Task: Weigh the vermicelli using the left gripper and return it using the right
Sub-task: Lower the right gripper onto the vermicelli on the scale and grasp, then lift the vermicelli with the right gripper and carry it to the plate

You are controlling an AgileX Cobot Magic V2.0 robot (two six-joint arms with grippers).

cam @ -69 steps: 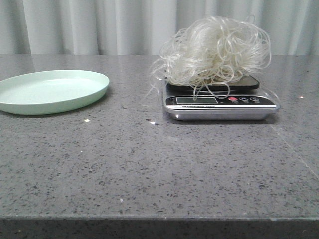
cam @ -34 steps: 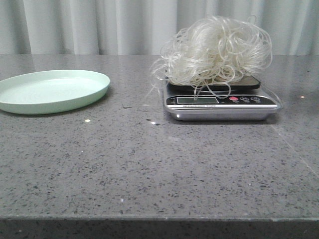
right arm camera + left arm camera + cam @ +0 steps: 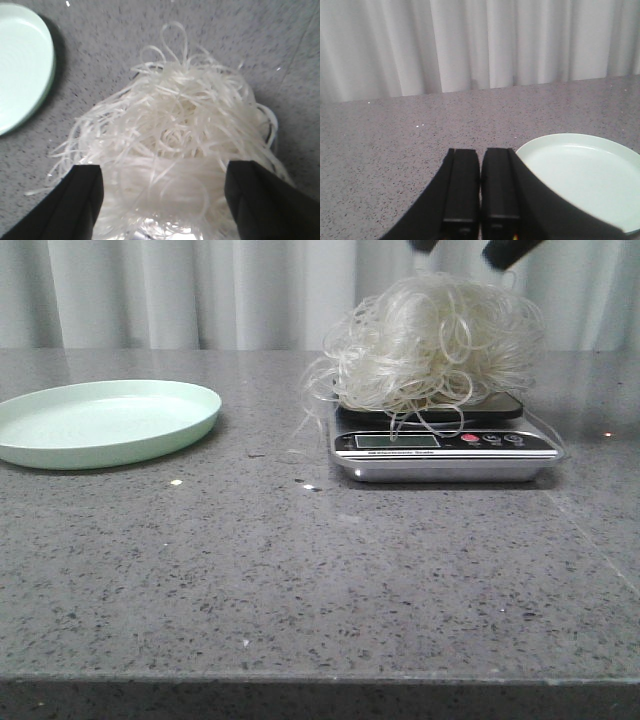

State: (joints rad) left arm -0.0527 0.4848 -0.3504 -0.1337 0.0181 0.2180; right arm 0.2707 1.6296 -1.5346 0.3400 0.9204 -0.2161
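Table (image 3: pixel 300 580) filled the lower frame; plate (image 3: pixel 105 422) sat left of center, bare. Vermicelli (image 3: pixel 432 340) was heaped on the scale (image 3: pixel 445 445) right of center, strands spilling over its left edge. Right gripper (image 3: pixel 162 200) hung above the nest, fingers spread wide, not touching. Left gripper (image 3: pixel 480 200) had fingers pressed together, holding nothing, just beside the plate.

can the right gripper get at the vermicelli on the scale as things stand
Probably yes. The right gripper hangs open above the vermicelli, its fingers spread over the nest on the scale. Nothing lies between them, and the left gripper is away by the plate.
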